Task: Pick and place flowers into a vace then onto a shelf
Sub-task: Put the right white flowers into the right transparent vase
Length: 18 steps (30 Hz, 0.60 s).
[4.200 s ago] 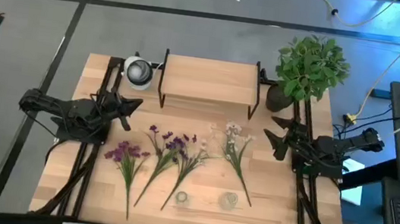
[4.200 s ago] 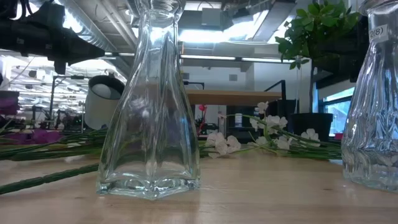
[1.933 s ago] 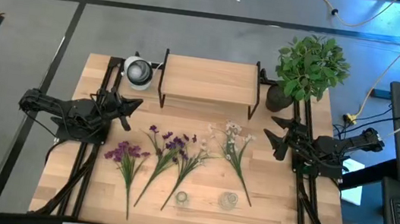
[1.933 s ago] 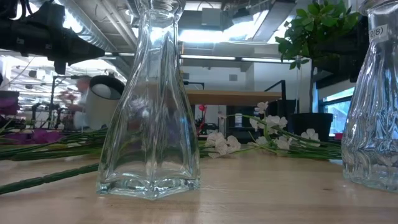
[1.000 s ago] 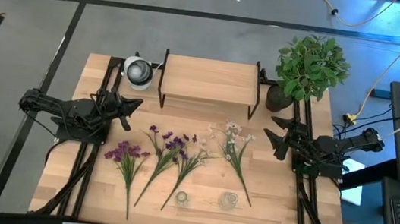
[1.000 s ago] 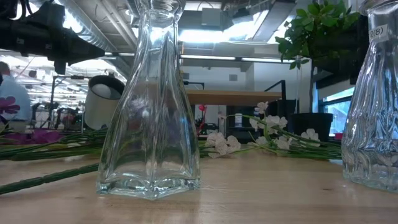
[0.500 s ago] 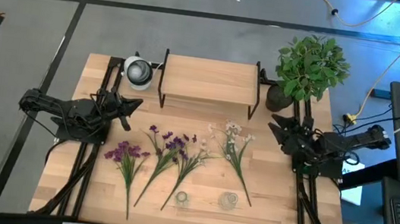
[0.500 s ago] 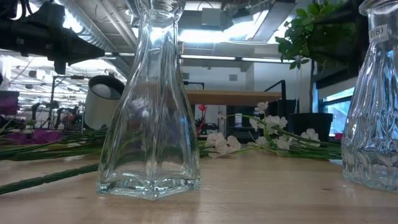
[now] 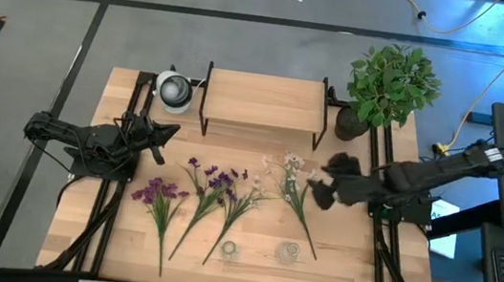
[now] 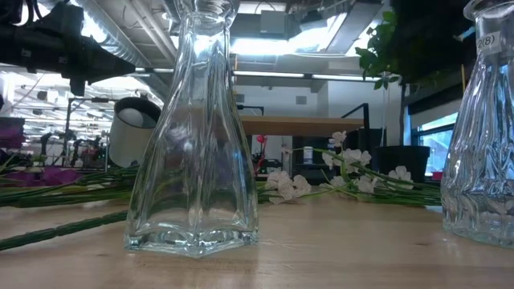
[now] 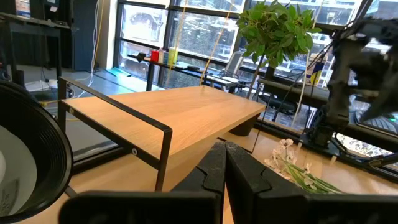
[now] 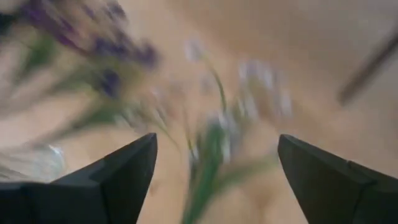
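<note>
The left gripper point(image 9: 163, 140) waits by the counter's point(image 9: 352, 269) left edge, fingers pinched together. The flowers point(image 9: 227, 191) lie fanned flat beside two glass vases point(image 9: 258, 251). The right gripper point(image 9: 322, 183), spread wide, hovers over the white spray point(image 9: 297, 185) (likely first pick); the shelf point(image 9: 264, 101) stands behind.

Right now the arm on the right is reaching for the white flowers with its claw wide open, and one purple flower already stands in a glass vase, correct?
Not quite: no flower is in a vase. In the high view all three purple flowers lie flat on the table, and both glass vases stand empty. The rest holds: the right gripper is open beside the white flowers.
</note>
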Each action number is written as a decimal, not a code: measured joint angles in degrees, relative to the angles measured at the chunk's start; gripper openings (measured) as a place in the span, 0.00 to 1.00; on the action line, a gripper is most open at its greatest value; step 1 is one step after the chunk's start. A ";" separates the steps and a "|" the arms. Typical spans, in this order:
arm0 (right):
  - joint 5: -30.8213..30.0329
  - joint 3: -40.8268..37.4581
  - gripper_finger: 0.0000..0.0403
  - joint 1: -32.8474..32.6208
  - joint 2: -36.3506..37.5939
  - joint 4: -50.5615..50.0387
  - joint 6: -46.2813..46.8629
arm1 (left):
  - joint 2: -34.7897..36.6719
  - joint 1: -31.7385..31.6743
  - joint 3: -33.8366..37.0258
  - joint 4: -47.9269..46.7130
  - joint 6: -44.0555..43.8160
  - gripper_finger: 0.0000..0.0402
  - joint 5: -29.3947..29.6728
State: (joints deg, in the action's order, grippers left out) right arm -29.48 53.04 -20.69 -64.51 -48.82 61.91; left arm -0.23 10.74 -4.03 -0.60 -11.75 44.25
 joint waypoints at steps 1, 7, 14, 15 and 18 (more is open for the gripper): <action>1.91 1.87 0.83 0.00 -3.07 -3.42 2.81 | -0.01 0.00 0.00 -0.01 0.02 0.01 0.01; 9.00 6.96 0.83 0.00 -16.82 -9.30 10.04 | -0.02 -0.01 0.00 0.00 0.00 0.01 0.02; 11.68 7.84 0.83 0.07 -26.50 -9.11 11.82 | -0.02 0.00 0.00 -0.02 0.02 0.01 0.02; 11.73 7.82 0.83 0.07 -27.56 -8.97 11.82 | 0.00 -0.01 0.00 0.00 0.02 0.01 0.02; 14.25 7.84 0.83 0.12 -30.49 -6.86 11.34 | -0.02 0.01 0.00 0.00 0.02 0.01 0.02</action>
State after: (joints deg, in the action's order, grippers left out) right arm -15.23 60.88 -20.56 -95.00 -55.67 73.25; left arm -0.25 10.74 -4.03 -0.60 -11.73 44.27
